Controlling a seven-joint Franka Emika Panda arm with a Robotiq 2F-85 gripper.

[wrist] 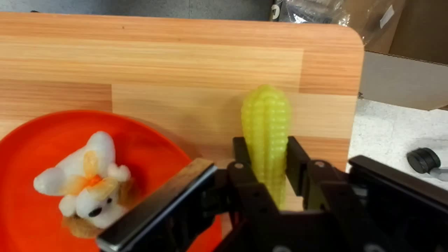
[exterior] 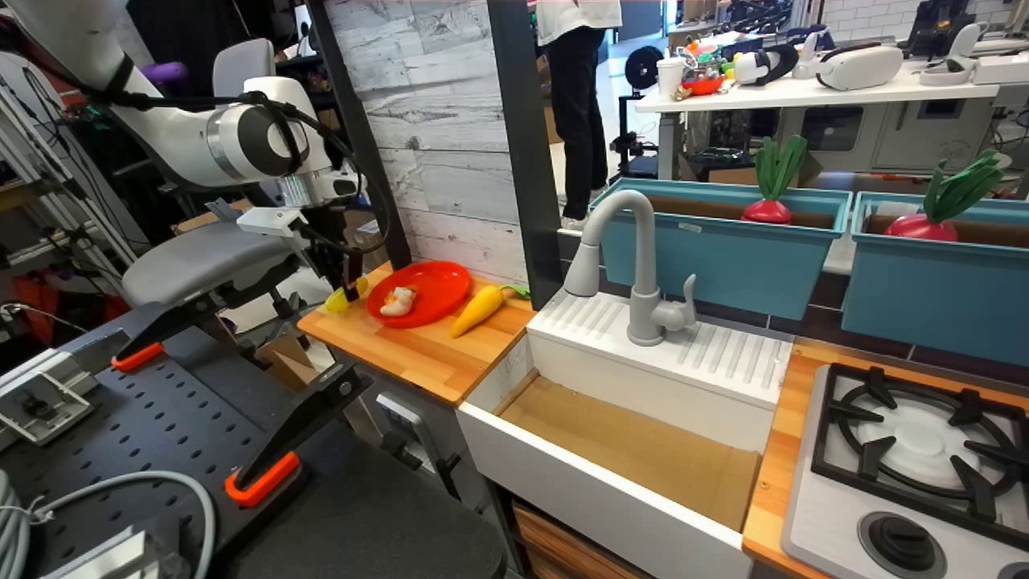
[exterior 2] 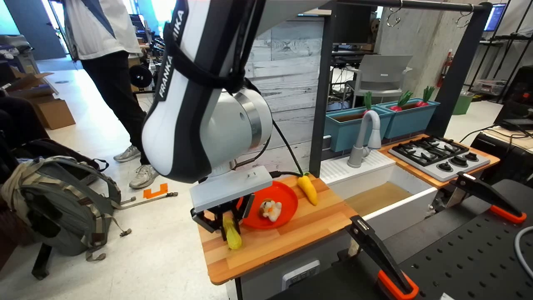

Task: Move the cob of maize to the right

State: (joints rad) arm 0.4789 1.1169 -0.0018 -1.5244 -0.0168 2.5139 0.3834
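The cob of maize (wrist: pixel 266 115) is yellow-green with rows of kernels and a rounded end. It lies lengthwise between the black fingers of my gripper (wrist: pixel 267 145), which touch both its sides. Its lower part runs back between the fingers toward the palm. In both exterior views the gripper (exterior: pixel 350 291) (exterior 2: pixel 230 227) points down at the board's outer end, with the cob (exterior: pixel 337 302) (exterior 2: pixel 234 239) showing at its fingers. A faint shadow lies apart from the cob on the wood; how high the cob is above the board I cannot tell.
A red plate (wrist: pixel 157 150) with a small plush dog (wrist: pixel 94 185) on it lies beside the gripper. A yellow carrot-like toy (exterior: pixel 480 310) with a green top lies past the plate. Beyond the wooden board (exterior 2: pixel 266 254) come the sink (exterior: pixel 643 418), the faucet (exterior: pixel 643 265) and a stove (exterior: pixel 908 466).
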